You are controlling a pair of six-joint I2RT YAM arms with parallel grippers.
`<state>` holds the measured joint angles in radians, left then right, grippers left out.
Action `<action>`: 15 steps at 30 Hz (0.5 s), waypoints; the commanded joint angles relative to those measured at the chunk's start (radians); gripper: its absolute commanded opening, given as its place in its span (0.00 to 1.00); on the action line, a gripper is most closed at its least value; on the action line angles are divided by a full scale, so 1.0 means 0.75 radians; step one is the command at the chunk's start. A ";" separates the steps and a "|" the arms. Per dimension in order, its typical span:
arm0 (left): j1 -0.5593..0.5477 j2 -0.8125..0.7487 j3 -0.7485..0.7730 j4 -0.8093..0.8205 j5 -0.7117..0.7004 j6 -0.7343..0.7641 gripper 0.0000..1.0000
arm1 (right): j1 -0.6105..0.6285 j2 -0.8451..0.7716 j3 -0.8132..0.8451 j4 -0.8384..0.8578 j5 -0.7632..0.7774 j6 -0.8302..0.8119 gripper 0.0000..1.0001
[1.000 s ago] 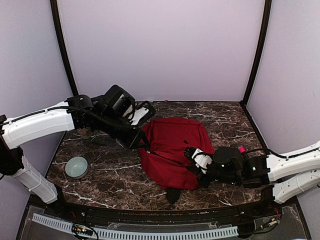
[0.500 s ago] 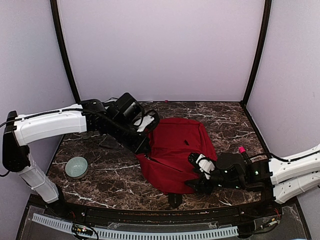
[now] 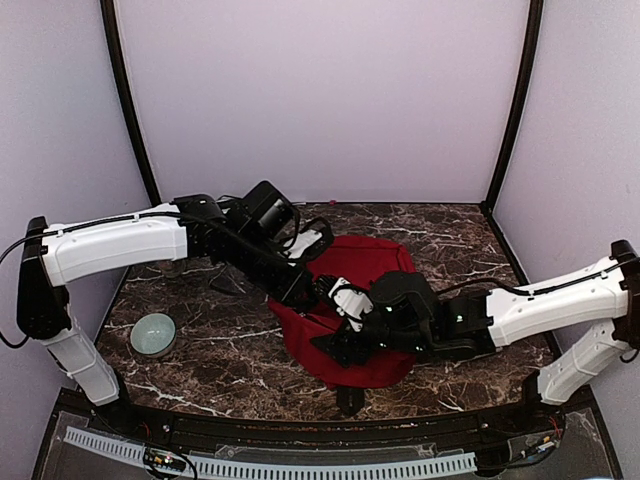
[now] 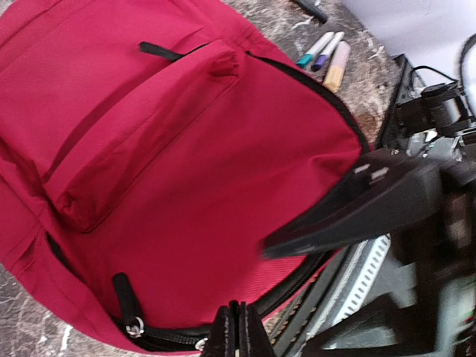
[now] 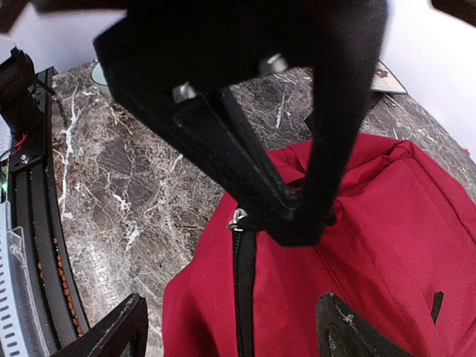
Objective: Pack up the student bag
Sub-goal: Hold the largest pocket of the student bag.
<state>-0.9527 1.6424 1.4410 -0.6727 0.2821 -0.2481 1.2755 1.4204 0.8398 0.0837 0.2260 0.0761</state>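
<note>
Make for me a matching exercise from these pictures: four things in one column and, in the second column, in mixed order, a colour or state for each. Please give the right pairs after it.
Column one:
1. student bag
2. bowl
3. left claw
4. right claw

Column two:
A. open, above the bag
B. red
C. pale green
D. shut on the bag's edge

Right pairs: 1-B, 2-C, 3-D, 4-A
</note>
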 commanded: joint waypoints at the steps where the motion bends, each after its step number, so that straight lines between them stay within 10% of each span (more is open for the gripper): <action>1: 0.009 -0.049 0.010 0.098 0.118 -0.061 0.00 | 0.008 0.094 0.030 0.101 0.035 -0.080 0.77; 7: 0.040 -0.095 -0.040 0.110 0.143 -0.079 0.00 | 0.008 0.145 -0.016 0.219 0.067 -0.085 0.56; 15: 0.092 -0.122 -0.053 0.088 0.155 -0.070 0.00 | 0.019 0.094 -0.063 0.268 0.096 -0.101 0.01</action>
<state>-0.9024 1.6077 1.4078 -0.6254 0.3729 -0.3000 1.2770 1.5295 0.8177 0.2127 0.2729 0.0143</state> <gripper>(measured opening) 0.026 0.081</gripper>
